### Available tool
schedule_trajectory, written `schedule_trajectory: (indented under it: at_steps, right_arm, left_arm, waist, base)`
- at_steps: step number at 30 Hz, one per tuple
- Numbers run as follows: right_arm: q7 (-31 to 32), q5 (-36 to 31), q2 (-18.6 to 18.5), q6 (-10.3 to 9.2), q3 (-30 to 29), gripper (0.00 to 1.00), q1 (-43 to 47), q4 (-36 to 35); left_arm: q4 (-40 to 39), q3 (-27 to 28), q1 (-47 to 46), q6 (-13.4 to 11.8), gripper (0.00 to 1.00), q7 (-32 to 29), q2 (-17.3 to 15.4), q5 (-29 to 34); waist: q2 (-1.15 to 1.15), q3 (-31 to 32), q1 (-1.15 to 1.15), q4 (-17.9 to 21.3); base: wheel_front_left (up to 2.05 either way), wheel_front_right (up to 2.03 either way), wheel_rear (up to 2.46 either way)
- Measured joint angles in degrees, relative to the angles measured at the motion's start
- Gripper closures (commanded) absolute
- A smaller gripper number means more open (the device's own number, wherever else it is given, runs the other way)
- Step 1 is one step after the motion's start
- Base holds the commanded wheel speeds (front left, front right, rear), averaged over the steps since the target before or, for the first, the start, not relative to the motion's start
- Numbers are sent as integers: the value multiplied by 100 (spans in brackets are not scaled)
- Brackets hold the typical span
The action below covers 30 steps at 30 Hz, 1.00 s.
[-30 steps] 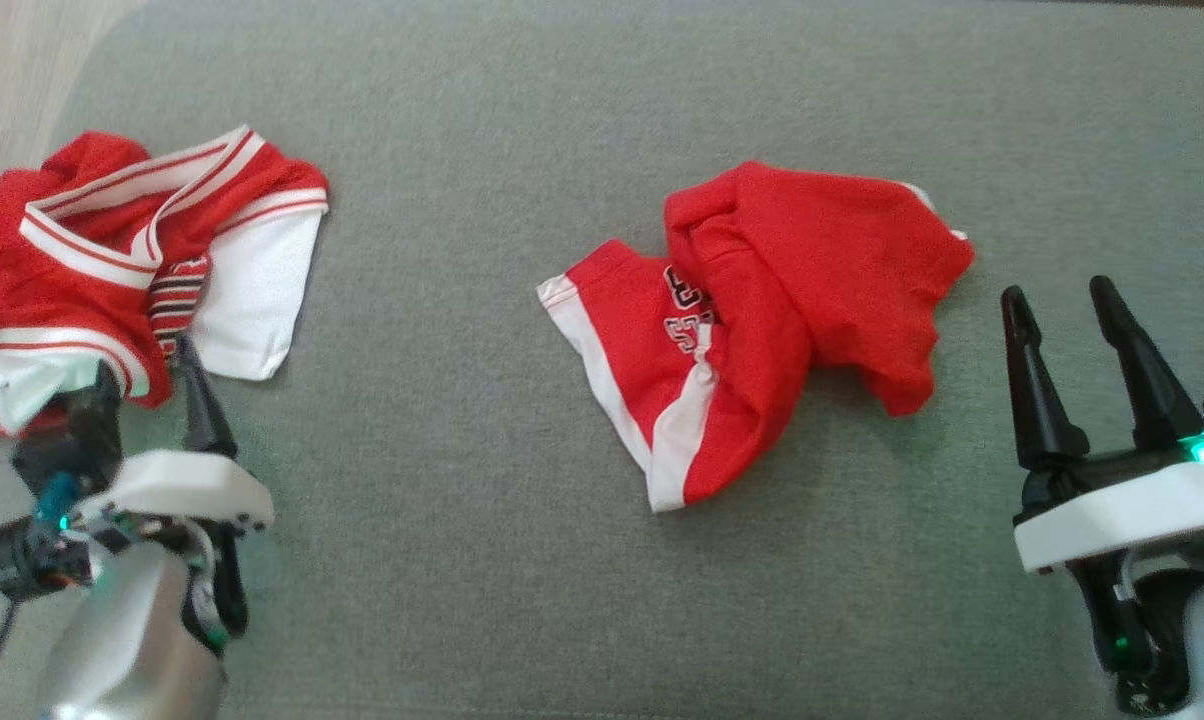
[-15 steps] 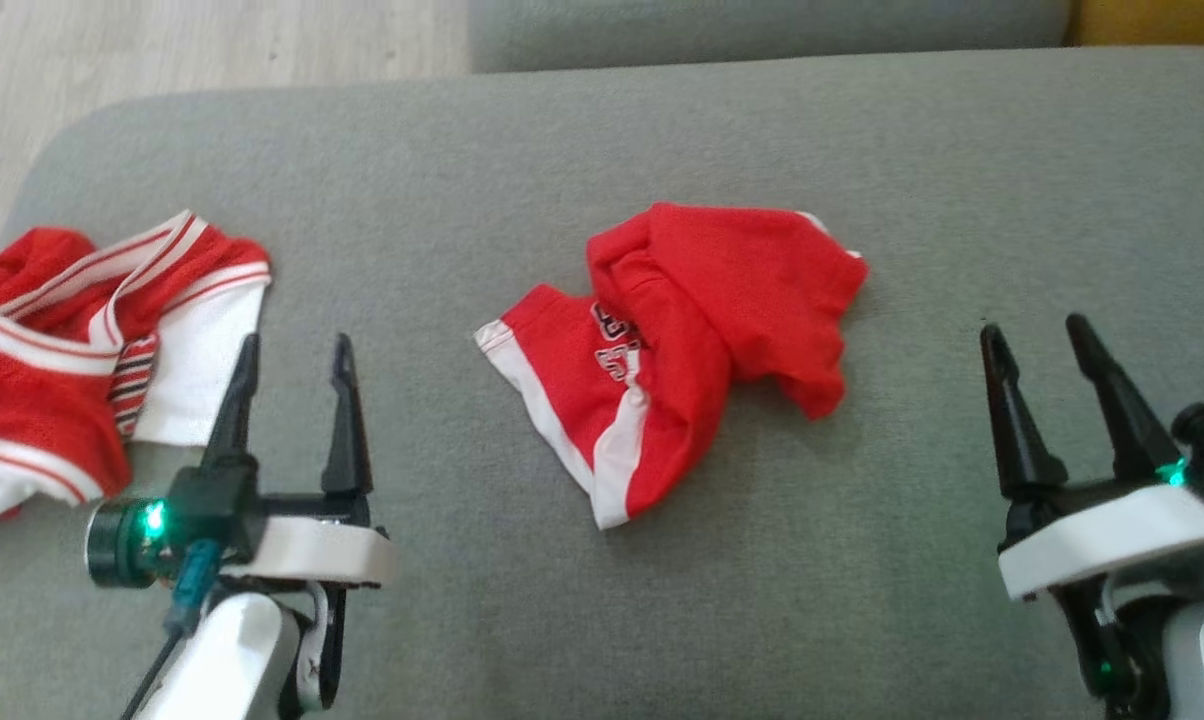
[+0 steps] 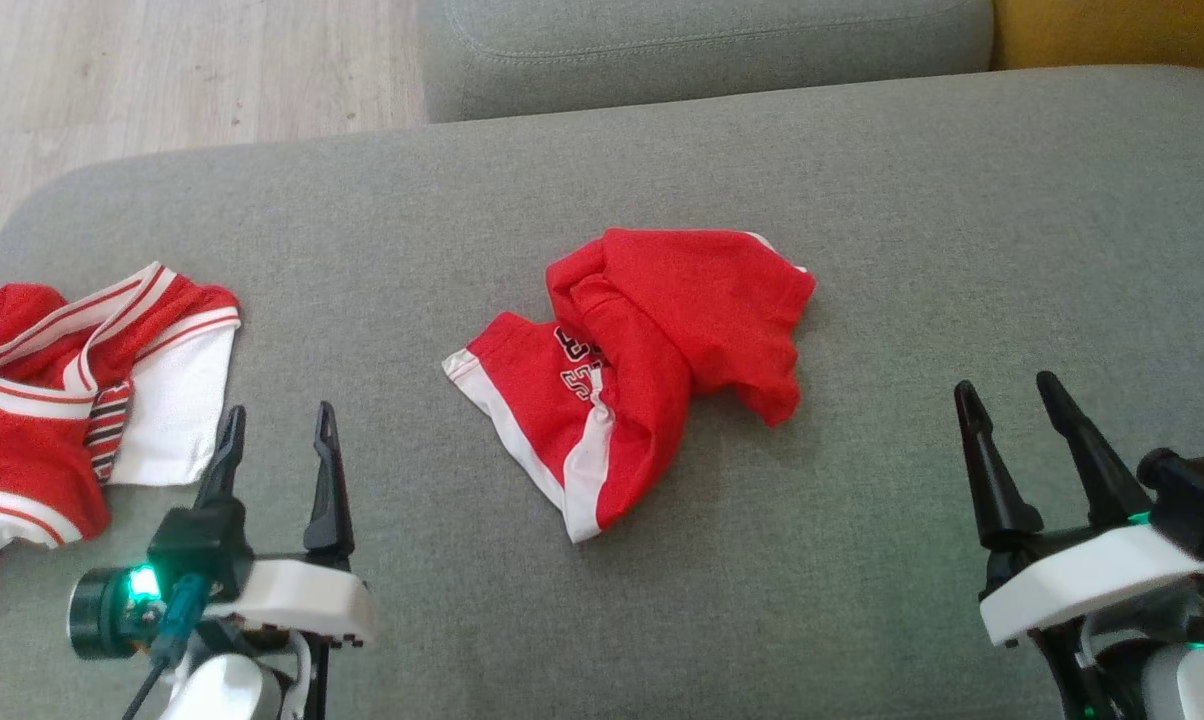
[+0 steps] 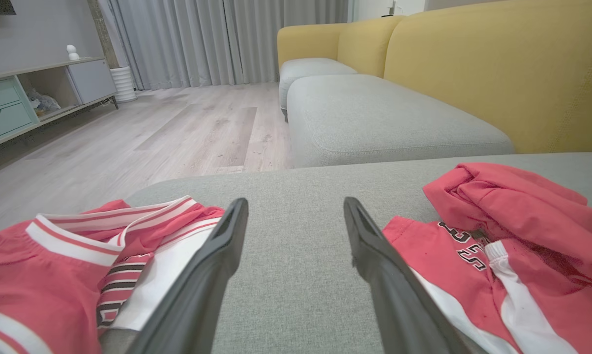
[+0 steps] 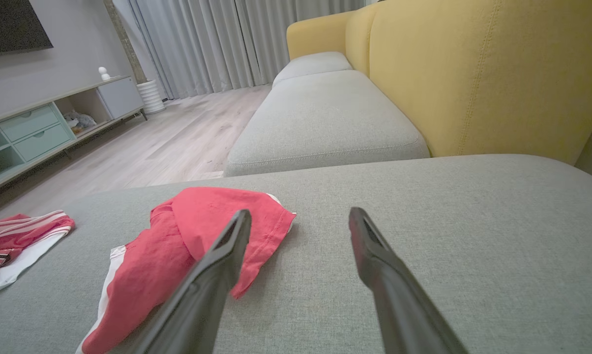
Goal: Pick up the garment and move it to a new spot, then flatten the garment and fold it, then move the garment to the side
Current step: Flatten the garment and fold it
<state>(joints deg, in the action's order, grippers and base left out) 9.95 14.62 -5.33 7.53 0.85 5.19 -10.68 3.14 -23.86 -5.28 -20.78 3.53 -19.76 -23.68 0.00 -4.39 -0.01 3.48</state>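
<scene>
Your left gripper [image 3: 278, 418] and right gripper [image 3: 1005, 385] gape empty either side of the crumpled shorts [image 3: 652, 350] lying mid-cushion, so you risk pinching one loose fold, or snagging the nearby jersey [image 3: 62, 400] instead.

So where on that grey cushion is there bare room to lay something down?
Widest bare patch: the grey cushion right of the crumpled red shorts. A narrower strip lies between the shorts and the red-and-white jersey. The left edge, under the jersey, is crowded.
</scene>
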Motion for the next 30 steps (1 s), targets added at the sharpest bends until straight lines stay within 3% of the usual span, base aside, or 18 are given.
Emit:
schedule_trajectory:
  at_steps: [30]
  right_arm:
    - [32, 1, -104, 0, 98, 0, -4, 0]
  left_arm:
    - [-257, 25, 97, -156, 0, -92, -63, -113]
  waist:
    - [0, -104, 0, -100]
  base:
    - [0, 0, 0]
